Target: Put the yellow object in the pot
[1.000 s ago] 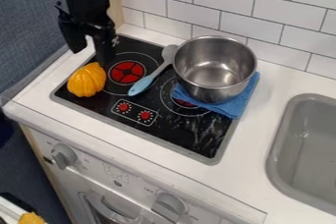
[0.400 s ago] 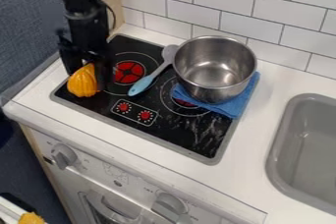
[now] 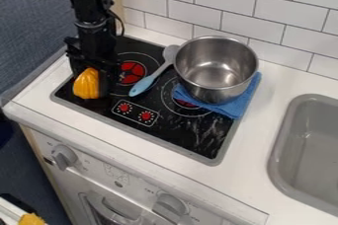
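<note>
Yellow object, ribbed and rounded, is seen upright at the left side of the black cooktop, below the black gripper and partly covered by it. The gripper is pointed downward, with the arm brought in from the upper left. How far the gripper is opened cannot be told, nor can it be told whether the yellow object is gripped or merely surrounded. Just to the right of them, a red burner is partly hidden by the gripper. The metal pot is set upright on a folded blue cloth, by which part of the cooktop's right side is covered. Between the red burner and the pot, a spoon is laid at a slant, with its light blue handle directed toward the front and its grey head placed at the pot's left side. Two small red dials are marked near the front of the cooktop. A grey sink is set into the white counter at the right, and white tiles are fitted along the wall behind.
</note>
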`<state>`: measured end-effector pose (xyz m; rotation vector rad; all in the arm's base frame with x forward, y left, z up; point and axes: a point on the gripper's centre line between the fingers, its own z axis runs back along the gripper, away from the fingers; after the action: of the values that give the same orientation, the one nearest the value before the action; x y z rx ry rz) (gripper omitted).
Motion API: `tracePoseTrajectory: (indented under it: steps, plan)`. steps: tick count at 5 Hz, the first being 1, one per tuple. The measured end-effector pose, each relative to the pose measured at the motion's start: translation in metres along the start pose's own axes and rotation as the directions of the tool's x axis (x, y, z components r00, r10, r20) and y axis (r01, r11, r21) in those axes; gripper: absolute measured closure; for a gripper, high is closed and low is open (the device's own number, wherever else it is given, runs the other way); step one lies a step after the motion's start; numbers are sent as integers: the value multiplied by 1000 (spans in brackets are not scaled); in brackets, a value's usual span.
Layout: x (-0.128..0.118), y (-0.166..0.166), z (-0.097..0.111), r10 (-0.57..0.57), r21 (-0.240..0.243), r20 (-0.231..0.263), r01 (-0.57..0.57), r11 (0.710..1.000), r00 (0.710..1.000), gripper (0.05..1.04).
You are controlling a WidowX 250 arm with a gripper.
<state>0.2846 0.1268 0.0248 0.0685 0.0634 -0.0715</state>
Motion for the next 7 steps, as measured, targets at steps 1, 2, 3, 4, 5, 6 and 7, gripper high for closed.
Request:
tracePoseTrajectory:
  steps: [1, 2, 3, 4, 5, 6, 7]
  plan:
    - [0, -7, 2, -5, 6, -8, 5, 1000, 1000, 491]
    - [-3, -10, 17, 17, 1, -3, -17, 1000, 1000, 491]
    - [7, -39, 60, 42, -65, 43, -39, 997, 998, 491]
    - [38, -80, 93, -1, -166, 111, 19, 986, 994, 491]
    - [63, -129, 100, -91, -170, 112, 110, 979, 990, 491]
    - [77, -142, 94, -103, -151, 108, 118, 982, 989, 491]
    - [78, -141, 93, -108, -131, 105, 122, 984, 989, 427]
